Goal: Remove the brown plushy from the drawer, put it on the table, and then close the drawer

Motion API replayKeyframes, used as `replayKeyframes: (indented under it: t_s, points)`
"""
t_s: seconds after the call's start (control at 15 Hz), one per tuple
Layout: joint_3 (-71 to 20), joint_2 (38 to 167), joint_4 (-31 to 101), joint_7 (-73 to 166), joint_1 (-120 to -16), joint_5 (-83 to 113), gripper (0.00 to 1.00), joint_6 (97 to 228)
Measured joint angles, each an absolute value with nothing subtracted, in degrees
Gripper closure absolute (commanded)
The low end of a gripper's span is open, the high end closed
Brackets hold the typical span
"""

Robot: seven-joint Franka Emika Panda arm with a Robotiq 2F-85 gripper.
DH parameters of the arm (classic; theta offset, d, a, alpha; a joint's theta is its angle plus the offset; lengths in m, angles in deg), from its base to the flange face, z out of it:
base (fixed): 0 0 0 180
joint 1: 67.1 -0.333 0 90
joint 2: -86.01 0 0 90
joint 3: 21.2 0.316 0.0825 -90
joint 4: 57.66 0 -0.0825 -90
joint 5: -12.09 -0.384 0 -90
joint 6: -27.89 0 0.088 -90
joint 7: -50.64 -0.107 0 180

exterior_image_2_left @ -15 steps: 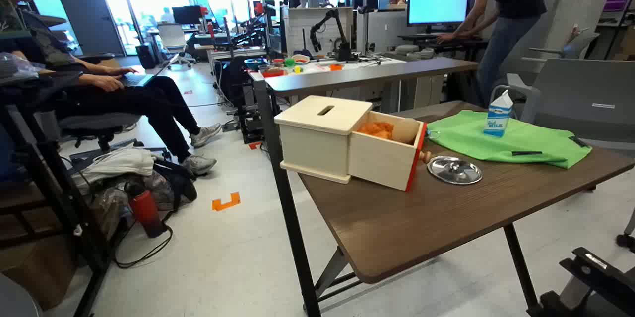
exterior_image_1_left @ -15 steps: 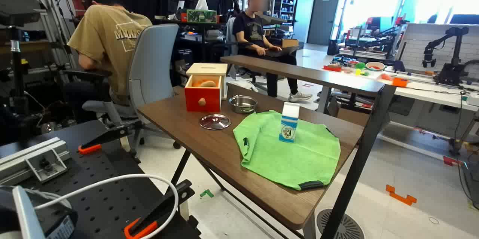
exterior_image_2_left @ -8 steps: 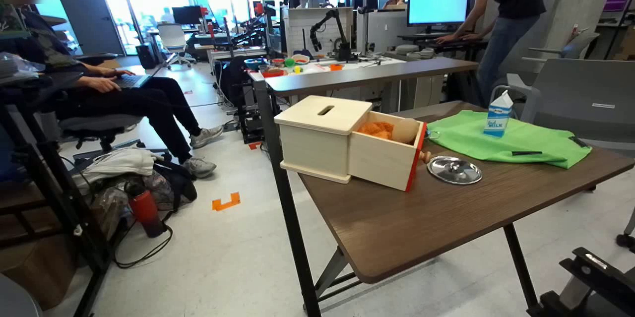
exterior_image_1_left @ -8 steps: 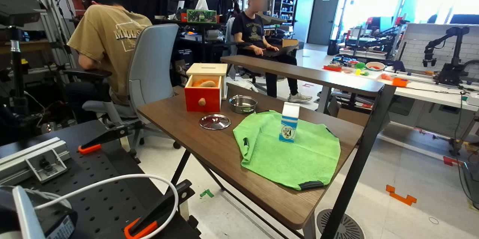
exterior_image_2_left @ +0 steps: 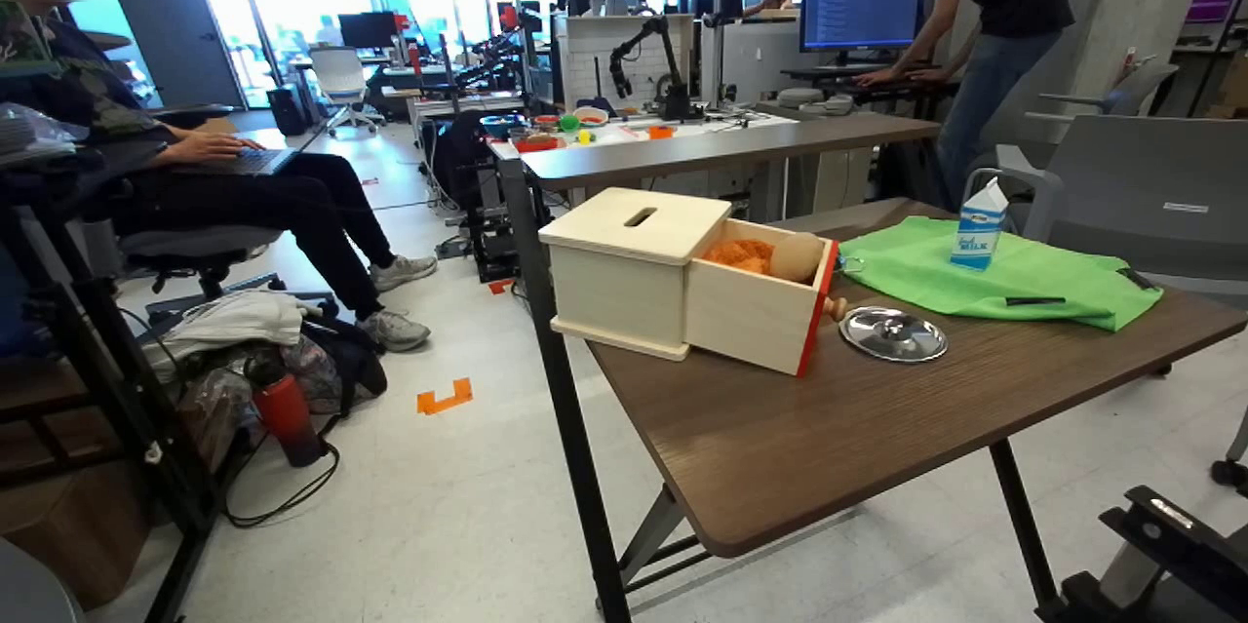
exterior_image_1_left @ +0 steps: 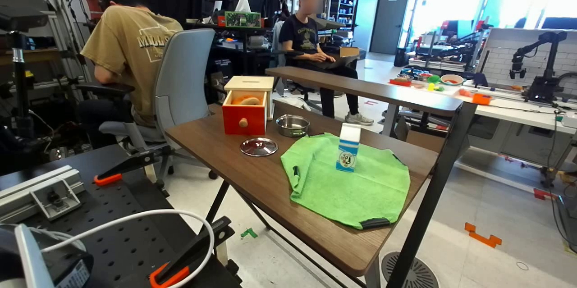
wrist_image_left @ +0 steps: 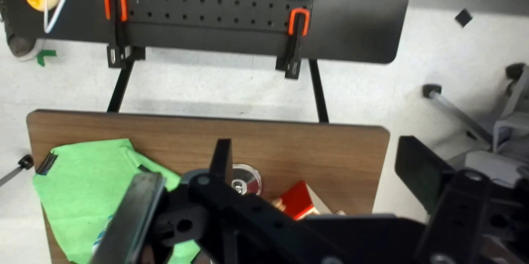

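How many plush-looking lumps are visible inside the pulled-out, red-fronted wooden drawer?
2, in both exterior views: a fuzzy orange lump nearer the pale wooden housing, and the rounded tan-brown plushy nearer the red front. The drawer may hide others below its rim.

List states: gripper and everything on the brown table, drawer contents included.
gripper: open
drawer: pulled out
brown plushy: inside the drawer
orange fuzz: in the drawer, beside the plushy
green cloth: spread, creased
milk carton: upright on the cloth
metal pot: uncovered
pot lid: off, lying knob up
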State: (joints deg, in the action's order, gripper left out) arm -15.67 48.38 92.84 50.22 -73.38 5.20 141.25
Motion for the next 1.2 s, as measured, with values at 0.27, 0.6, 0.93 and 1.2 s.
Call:
replayKeyframes:
  t_s: [0.27,0.6,0.93,1.2]
  points:
    - [-12.22,58.9,94.43,42.02,-71.45,8.95,0.0,159.37]
    - [-8.24,75.1,90.75,25.71,-67.35,19.73,0.0,172.19]
    - [-9.13,89.29,80.88,10.59,-67.69,29.38,0.0,173.17]
    - [-12.6,98.87,71.34,5.67,-72.01,30.61,0.0,173.17]
